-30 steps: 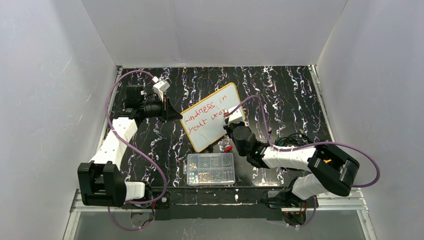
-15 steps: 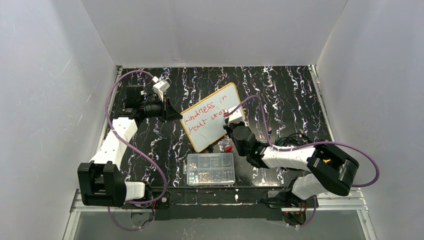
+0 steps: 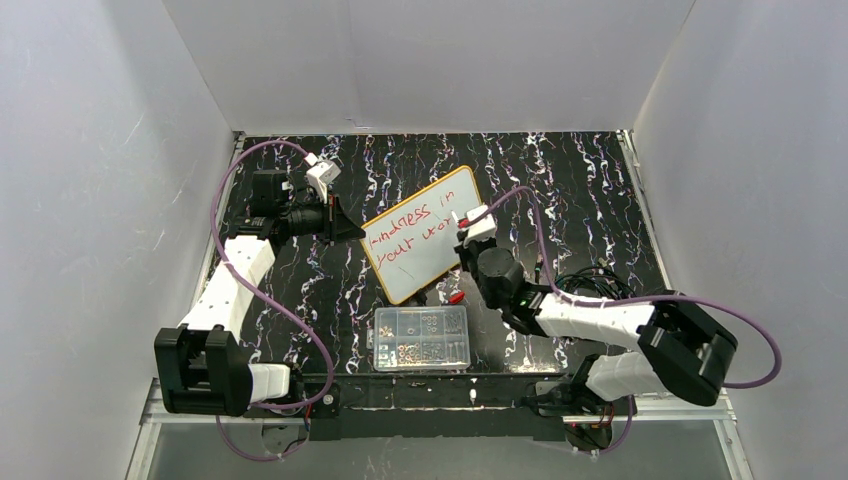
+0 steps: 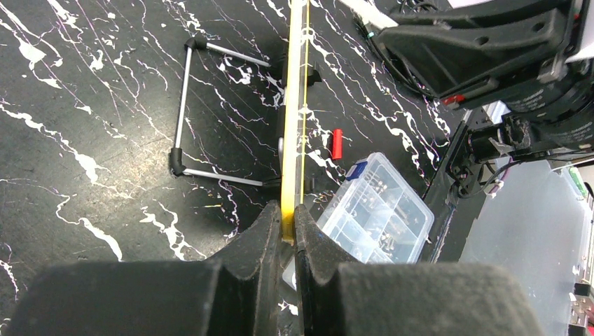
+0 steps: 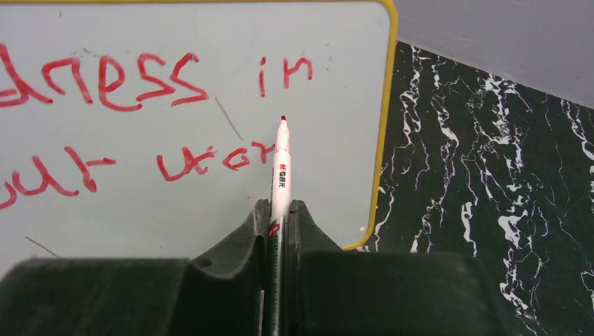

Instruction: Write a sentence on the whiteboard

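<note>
Red sentence fills two lines on the whiteboard, propped mid-counter. My left pincer is clamped on its yellow edge. My right pincer, facing the board, grips a marker, tip near the lower line's end.

Whiteboard white, yellow rim — sentence red.

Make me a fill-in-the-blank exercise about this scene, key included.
The right hand is shut on a ____.
The left hand pinches the rim of the whiteboard, whose colour is ____.
The sentence is written in ____ ink.
Its top line ends with the word ____.
Missing words: marker; yellow; red; in.
</note>
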Controlling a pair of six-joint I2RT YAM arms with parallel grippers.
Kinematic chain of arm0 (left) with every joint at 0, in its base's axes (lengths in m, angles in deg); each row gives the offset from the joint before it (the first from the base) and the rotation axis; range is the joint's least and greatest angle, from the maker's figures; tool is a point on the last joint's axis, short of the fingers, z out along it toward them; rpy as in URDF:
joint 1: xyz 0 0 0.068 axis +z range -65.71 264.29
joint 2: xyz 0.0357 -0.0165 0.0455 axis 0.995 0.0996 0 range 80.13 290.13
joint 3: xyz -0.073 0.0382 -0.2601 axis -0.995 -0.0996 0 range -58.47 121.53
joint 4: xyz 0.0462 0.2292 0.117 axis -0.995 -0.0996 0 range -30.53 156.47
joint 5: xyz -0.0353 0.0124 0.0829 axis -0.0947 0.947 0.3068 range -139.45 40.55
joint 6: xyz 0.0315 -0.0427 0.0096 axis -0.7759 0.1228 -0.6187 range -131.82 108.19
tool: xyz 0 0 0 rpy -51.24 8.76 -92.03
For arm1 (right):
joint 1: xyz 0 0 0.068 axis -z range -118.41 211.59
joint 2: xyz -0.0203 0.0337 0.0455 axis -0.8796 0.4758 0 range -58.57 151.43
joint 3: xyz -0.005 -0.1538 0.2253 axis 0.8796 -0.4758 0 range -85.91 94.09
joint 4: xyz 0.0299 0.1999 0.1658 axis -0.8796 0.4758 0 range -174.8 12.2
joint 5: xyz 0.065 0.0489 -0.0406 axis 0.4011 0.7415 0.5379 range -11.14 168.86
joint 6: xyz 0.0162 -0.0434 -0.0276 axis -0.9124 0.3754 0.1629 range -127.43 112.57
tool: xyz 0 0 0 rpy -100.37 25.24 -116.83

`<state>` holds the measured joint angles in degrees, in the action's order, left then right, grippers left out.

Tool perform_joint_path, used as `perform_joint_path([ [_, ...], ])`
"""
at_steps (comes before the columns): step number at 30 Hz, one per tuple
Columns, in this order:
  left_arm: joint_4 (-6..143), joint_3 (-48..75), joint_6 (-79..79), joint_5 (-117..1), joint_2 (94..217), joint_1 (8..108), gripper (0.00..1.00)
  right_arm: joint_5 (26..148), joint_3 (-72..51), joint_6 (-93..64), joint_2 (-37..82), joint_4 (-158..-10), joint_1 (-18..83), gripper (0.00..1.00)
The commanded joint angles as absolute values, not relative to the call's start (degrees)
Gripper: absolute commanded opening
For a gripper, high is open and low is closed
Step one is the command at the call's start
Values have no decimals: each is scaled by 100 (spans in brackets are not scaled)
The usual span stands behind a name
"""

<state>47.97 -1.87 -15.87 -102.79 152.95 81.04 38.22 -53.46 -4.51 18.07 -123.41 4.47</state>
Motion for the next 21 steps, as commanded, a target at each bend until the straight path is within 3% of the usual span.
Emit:
perform_joint_path([
  [1,4731,-223,-1673,-10447,15024,8068,0,4182,-5434,-643,1465,-12319,793,1],
  [8,4723,-226,-1682,-10438,15039,8068,0,4862,-5483,-686,1450,-12276,1172,1],
  [21,4714,-223,-1677,-10454,15045,8068,0,4972,-5328,-660,1757,-12321,1210,1],
])
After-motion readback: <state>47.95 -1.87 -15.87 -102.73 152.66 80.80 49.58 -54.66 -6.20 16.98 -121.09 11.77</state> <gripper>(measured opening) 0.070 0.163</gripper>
